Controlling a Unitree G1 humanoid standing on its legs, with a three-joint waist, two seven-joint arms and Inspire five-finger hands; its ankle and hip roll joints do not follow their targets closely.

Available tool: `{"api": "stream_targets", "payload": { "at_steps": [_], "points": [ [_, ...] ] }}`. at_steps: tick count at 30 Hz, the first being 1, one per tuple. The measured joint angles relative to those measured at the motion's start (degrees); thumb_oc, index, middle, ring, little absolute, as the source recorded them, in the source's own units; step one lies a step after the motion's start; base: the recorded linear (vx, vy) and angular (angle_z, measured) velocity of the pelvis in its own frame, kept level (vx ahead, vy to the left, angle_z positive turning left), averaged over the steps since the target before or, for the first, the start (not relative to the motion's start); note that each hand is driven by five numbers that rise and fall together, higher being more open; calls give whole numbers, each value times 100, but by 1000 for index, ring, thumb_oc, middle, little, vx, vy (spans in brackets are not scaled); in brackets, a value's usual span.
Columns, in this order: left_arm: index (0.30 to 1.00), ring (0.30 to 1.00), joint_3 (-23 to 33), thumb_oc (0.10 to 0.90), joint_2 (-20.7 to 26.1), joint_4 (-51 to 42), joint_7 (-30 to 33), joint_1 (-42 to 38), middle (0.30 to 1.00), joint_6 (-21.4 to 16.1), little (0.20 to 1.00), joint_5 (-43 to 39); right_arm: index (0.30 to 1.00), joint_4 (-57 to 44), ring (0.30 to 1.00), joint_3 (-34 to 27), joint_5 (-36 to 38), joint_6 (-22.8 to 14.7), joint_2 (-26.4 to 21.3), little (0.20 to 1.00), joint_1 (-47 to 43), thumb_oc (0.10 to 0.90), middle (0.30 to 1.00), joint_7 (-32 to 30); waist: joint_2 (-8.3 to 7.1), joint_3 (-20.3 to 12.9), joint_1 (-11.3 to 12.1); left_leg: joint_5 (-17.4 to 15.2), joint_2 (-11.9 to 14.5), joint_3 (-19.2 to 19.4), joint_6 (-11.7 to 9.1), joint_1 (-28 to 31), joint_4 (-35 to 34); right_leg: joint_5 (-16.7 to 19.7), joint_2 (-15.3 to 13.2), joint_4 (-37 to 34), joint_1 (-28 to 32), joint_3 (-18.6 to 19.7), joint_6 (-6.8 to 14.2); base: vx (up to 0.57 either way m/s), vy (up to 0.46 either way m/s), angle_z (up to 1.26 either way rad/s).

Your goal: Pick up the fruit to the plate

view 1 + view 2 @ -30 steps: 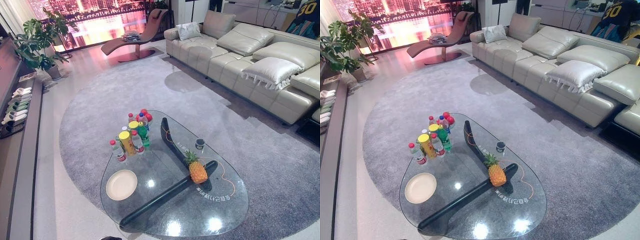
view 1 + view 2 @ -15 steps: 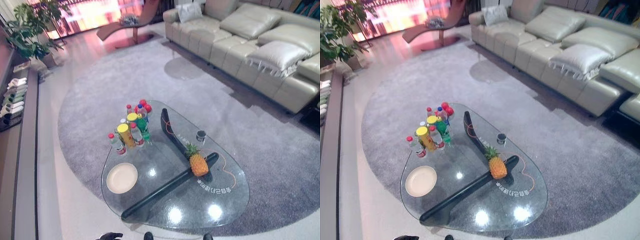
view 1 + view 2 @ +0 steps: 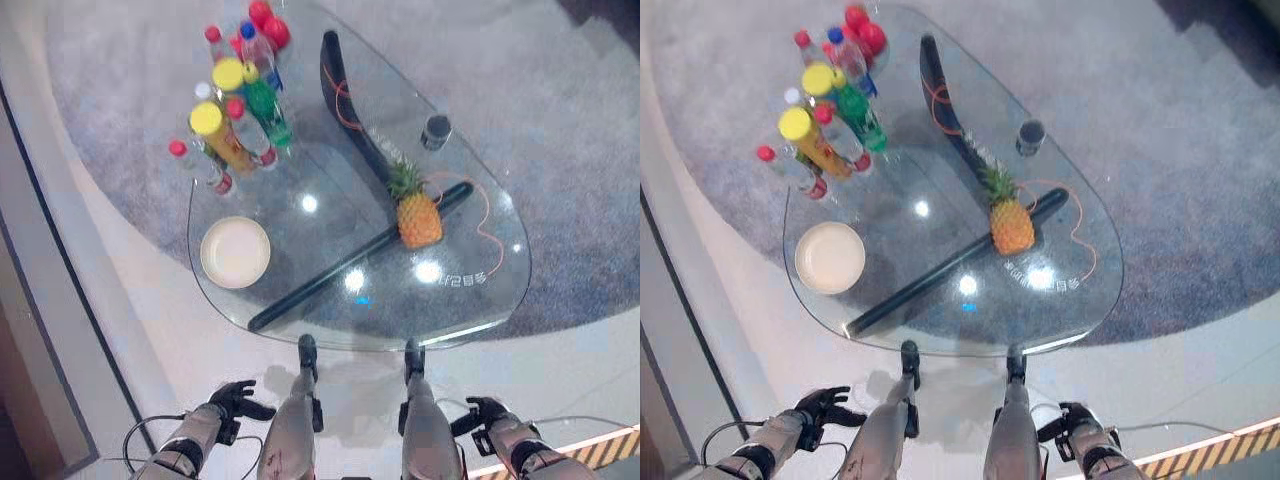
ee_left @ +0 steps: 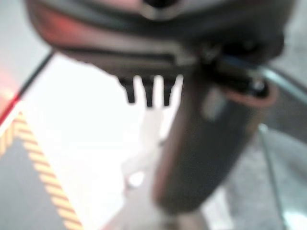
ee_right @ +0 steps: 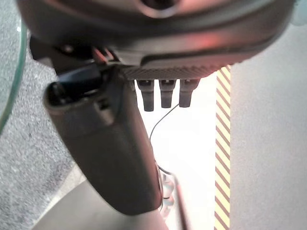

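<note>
left hand: just above tabletop height, fingers relaxed, holds nothing | plate: left on glass tabletop, bottles beyond | pineapple: right of plate, well apart, on its side, crown toward far edge | right hand: fingers straight, empty

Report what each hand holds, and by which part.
Nothing: left hand and right hand hang empty beside the table; the orange pineapple lies untouched on the glass.

Glossy clear glass table, matt cream plate, rough-skinned pineapple, plastic bottles.
</note>
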Motion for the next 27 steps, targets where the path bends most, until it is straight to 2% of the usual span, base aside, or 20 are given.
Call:
{"api": "stream_targets", "payload": {
  "at_steps": [4,7,12,19,27],
  "points": [
    [900,900,11,800,105,-66,97,-448,900,-166,900,-568,900,-87,900,-2,258,-342,1,900,-355,800,900,-514,-135,281,-10,-41,-54,-3,45,-526,444,-307,-77,885,-744,105,-8,-63,-34,1],
    [900,900,9,800,109,-449,253,-655,900,-356,900,-1051,900,-414,900,-65,393,-883,-3,900,-451,800,900,-1319,-319,362,28,-233,-125,-35,52,-1161,1026,-726,-171,1919,-1635,253,-36,-37,-33,6],
    [900,900,200,800,-3,-444,547,-722,900,-558,900,-1635,900,-1053,900,-234,378,-1321,-10,900,-537,800,900,-2274,-355,370,-4,-414,-98,-137,-26,-1849,1690,-987,-126,2819,-2460,402,-181,-23,-35,-3],
    [900,900,237,800,-41,-459,934,-770,900,-876,900,-1943,900,-1186,900,-295,376,-1616,-23,900,-675,800,900,-2891,-366,378,-35,-471,-51,-404,-112,-2423,2100,-1044,6,3263,-3028,412,-296,-25,-42,-1],
    [900,900,233,800,-32,-518,1125,-809,900,-1006,900,-1964,900,-1195,900,-281,376,-1797,-16,900,-852,800,900,-3033,-376,385,-92,-479,-51,-507,-141,-2760,2281,-1100,35,3491,-3374,411,-333,-11,-25,0]
  ]
}}
